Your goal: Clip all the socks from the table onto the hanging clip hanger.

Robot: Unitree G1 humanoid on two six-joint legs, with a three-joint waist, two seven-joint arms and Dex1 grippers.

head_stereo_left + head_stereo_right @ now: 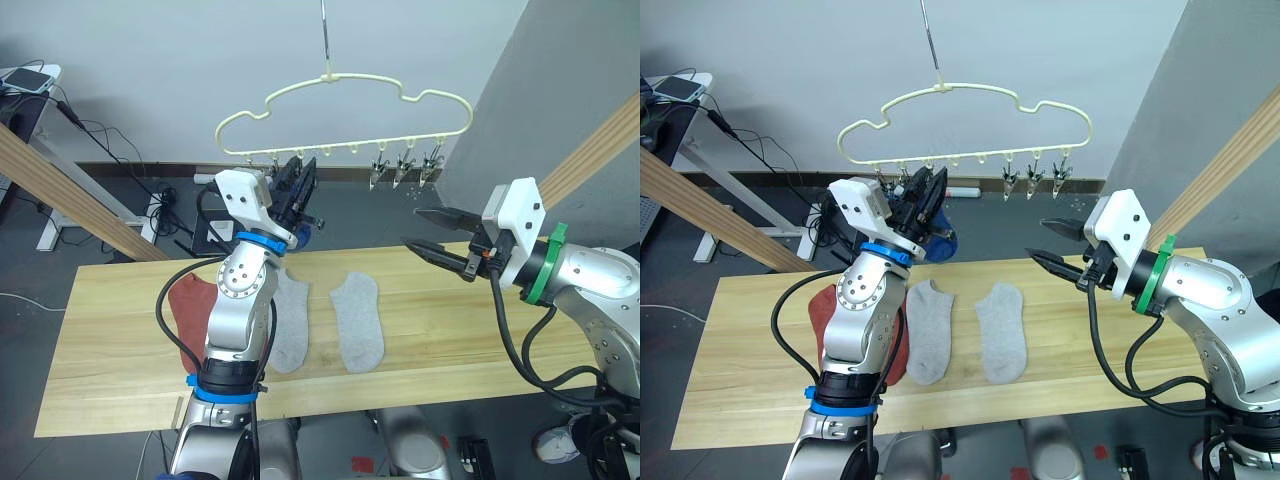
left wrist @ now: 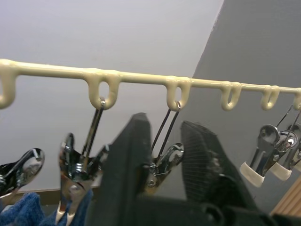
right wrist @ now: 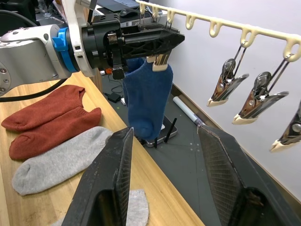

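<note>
Head pair looking down over table (image 1: 420,340), wrist views close (both sharing clip hanger (image 3: 225,26))

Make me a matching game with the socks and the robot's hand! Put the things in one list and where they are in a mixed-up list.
Things:
1. blue sock
2. grey socks
3. rust-red socks
4. right gripper

Places or states:
A. lying flat near the middle of the table
B. open and holding nothing, up above the table
C. hanging from a clip on the clip hanger, by the left gripper
D. lying on the table's left part, beside the left arm

Pairs: 1-C, 2-A, 3-D, 4-B
</note>
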